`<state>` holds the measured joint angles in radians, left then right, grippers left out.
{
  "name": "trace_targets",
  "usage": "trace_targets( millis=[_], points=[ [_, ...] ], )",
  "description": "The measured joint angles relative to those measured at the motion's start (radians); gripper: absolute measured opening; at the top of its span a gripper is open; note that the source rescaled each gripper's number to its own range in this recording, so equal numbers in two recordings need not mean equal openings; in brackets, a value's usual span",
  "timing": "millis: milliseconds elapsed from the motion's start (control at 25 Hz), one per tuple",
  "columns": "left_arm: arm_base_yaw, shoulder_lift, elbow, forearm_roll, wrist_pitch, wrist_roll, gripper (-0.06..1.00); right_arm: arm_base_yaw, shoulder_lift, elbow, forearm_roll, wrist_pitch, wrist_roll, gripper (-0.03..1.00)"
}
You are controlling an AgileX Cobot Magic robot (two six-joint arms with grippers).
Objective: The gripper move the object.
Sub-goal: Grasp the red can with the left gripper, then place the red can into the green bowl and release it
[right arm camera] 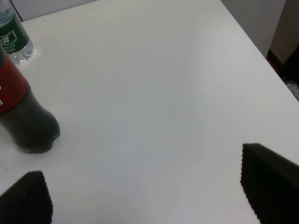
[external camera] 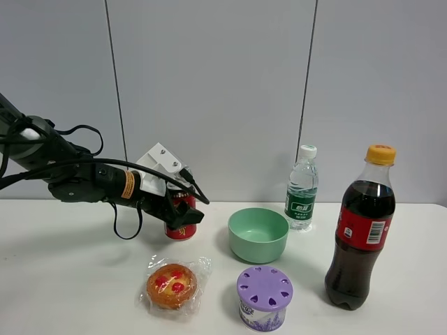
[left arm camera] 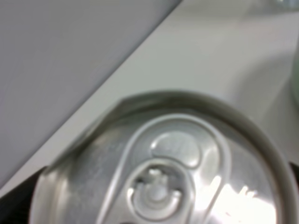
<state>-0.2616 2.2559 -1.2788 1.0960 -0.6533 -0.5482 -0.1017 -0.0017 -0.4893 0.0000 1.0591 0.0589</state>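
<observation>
Grasp looking made: left tool [external camera: 187,218] is clamping the red drink can [external camera: 183,232] between its fingers, can seemingly resting on the worktop [external camera: 70,293]. Moving it is remaining. Right tool [right arm camera: 142,182] is gaping wide, holding nothing.

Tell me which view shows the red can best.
Exterior high: the red can shows its labelled body, partly behind the left gripper. Left wrist shows only its silver top, blurred; right wrist, nothing.
</observation>
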Motion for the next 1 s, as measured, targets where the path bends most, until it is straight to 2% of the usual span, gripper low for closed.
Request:
trace_targets(
  millis=[80,160,200,240,280,480,640,800,880,1000],
  points=[
    [0.0,0.0,0.0,0.001,0.006,-0.007,0.83,0.0,0.0,0.0,0.0,0.0,0.0,1.0],
    [0.0,0.0,0.0,0.001,0.006,-0.014,0.43,0.0,0.0,0.0,0.0,0.0,0.0,1.0],
    [-0.001,0.0,0.0,0.0,0.005,-0.02,0.11,0.0,0.0,0.0,0.0,0.0,0.0,1.0],
    [-0.001,0.0,0.0,0.0,-0.004,-0.033,0.03,0.0,0.0,0.0,0.0,0.0,0.0,1.0],
    [-0.002,0.0,0.0,0.0,-0.003,-0.04,0.0,0.0,0.0,0.0,0.0,0.0,0.0,1.0],
    [-0.01,-0.039,0.003,0.018,0.035,-0.12,0.0,0.0,0.0,0.0,0.0,0.0,0.0,1.0],
    [-0.025,-0.192,0.004,0.069,0.049,-0.272,0.0,0.0,0.0,0.0,0.0,0.0,0.0,1.0],
    [-0.047,-0.325,0.003,0.123,0.019,-0.462,0.0,0.0,0.0,0.0,0.0,0.0,0.0,1.0],
    [-0.067,-0.365,0.003,0.141,-0.005,-0.491,0.0,0.0,0.0,0.0,0.0,0.0,0.0,1.0],
    [-0.107,-0.381,0.003,0.149,-0.039,-0.455,0.0,0.0,0.0,0.0,0.0,0.0,0.0,1.0]
  ],
)
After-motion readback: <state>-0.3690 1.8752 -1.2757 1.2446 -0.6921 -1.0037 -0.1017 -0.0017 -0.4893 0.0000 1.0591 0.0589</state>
